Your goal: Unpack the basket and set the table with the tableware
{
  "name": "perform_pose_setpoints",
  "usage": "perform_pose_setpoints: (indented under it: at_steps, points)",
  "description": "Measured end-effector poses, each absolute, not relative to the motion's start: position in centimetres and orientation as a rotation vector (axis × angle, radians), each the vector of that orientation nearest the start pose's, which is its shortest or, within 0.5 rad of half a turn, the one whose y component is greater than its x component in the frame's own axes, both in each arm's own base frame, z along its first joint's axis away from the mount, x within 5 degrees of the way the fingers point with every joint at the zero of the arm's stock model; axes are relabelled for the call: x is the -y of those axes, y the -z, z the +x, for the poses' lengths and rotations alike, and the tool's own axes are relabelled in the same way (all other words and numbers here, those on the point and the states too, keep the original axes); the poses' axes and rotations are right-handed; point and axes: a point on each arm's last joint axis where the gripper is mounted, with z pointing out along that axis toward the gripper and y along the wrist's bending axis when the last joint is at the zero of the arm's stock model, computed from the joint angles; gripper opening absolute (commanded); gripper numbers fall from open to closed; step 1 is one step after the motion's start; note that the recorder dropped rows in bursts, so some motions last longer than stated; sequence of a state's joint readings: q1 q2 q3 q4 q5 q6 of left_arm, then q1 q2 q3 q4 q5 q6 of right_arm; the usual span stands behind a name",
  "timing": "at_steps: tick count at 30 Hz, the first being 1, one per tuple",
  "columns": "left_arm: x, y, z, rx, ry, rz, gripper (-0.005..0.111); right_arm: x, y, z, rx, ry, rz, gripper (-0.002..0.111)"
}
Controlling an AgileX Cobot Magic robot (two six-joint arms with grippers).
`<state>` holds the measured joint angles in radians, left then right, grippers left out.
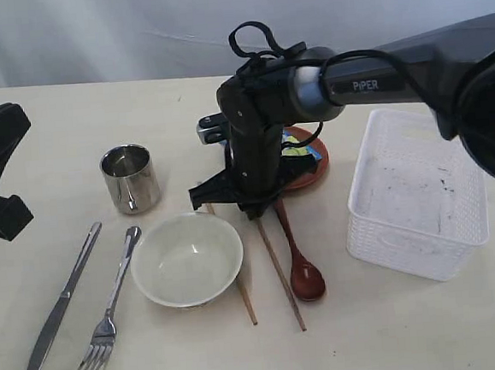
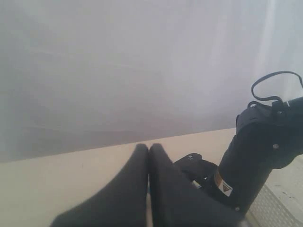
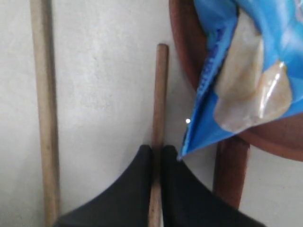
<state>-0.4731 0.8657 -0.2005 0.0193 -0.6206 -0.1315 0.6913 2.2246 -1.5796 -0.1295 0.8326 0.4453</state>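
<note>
Right gripper [image 3: 156,156] is pinched tight on the chopstick [image 3: 160,94], near the end that points to the table's [image 1: 371,338] far edge. The plate [image 3: 182,42] and spoon [image 3: 231,170] handle lie just beside it. A corner of the blue packet [image 3: 246,71] touches one finger [image 3: 189,203]. With so off-centre a hold, the free end will likely droop. Lift only slightly, keep it level, and draw it clear of the packet. Then lay it parallel to the second chopstick [image 3: 45,118] by the bowl [image 1: 187,258]. The basket [image 1: 415,193] stands empty toward the right edge. Left gripper [image 2: 148,151] is closed on nothing.
</note>
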Motion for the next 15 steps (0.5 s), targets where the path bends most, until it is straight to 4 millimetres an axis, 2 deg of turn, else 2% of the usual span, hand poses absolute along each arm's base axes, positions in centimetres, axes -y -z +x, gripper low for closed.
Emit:
perform_pose_setpoints:
  at_steps: [4,7,11,14,15]
  points:
    - [7.4,-24.8,14.1,-1.521,0.477,0.284,0.0,-27.5,-12.3,34.6,-2.901,-0.011,-0.464,0.0]
    - [7.4,-24.8,14.1,-1.521,0.477,0.284,0.0,-27.4,-13.3,34.5,-2.898,-0.014,-0.451,0.0]
    - [7.4,-24.8,14.1,-1.521,0.477,0.284,0.0,-27.2,-15.7,34.3,-2.871,-0.041,-0.418,0.0]
    - [7.4,-24.8,14.1,-1.521,0.477,0.284,0.0,-26.9,-19.1,33.8,-2.831,-0.111,-0.353,0.0]
    - [7.4,-24.8,14.1,-1.521,0.477,0.284,0.0,-26.9,-19.5,33.7,-2.831,-0.129,-0.34,0.0]
